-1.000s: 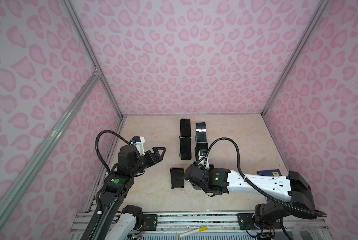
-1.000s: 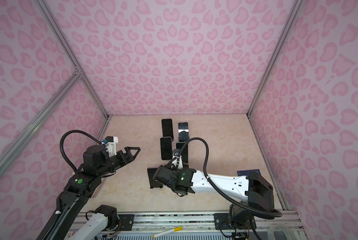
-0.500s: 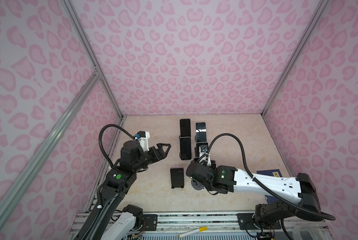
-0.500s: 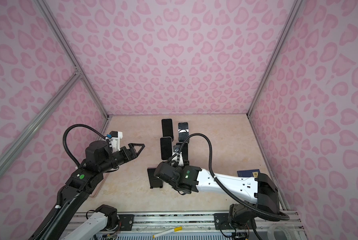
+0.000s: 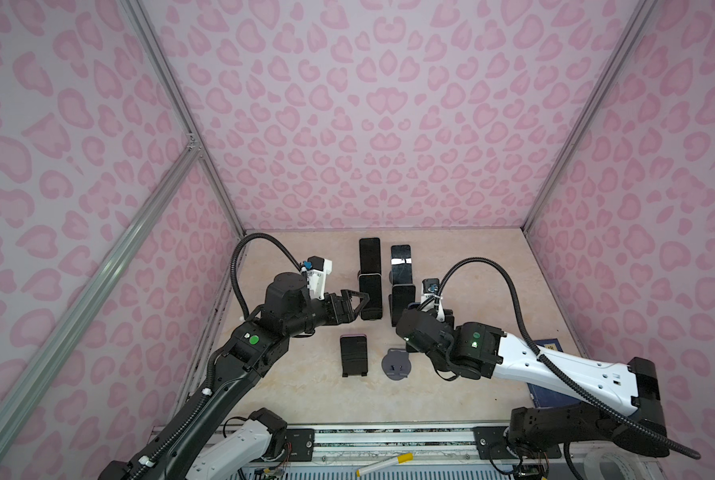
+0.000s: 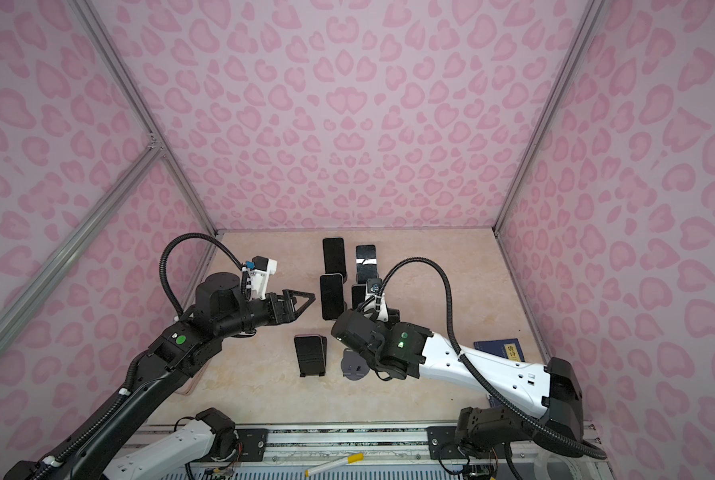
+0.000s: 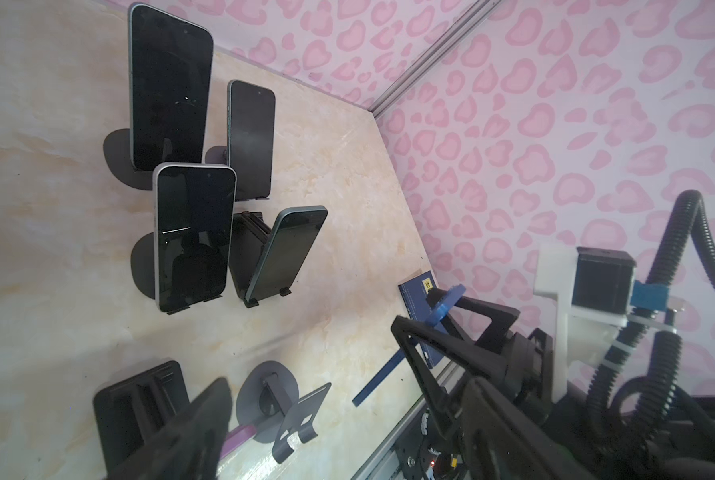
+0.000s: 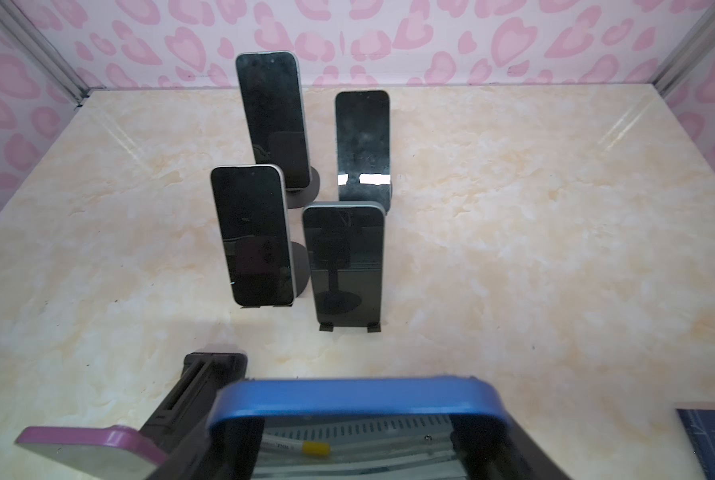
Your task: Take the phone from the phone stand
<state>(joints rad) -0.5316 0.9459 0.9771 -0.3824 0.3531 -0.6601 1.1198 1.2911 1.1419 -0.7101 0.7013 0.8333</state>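
Left claw [image 5: 362, 305] advanced (phone [image 8: 347, 395] inside right claw [image 8: 351, 449]).

Six phones [image 8: 256, 232], six stands [image 5: 395, 365], one blue booklet [image 6: 499, 351], one marker [image 5: 382, 463].

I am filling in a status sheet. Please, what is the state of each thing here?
Left gripper: jaws open, empty.
Right gripper: jaws shut on blue phone.
Blue phone: held, on no stand.
Round stand: empty.
Purple phone: on black stand.
Four back phones: on stands, screens dark.
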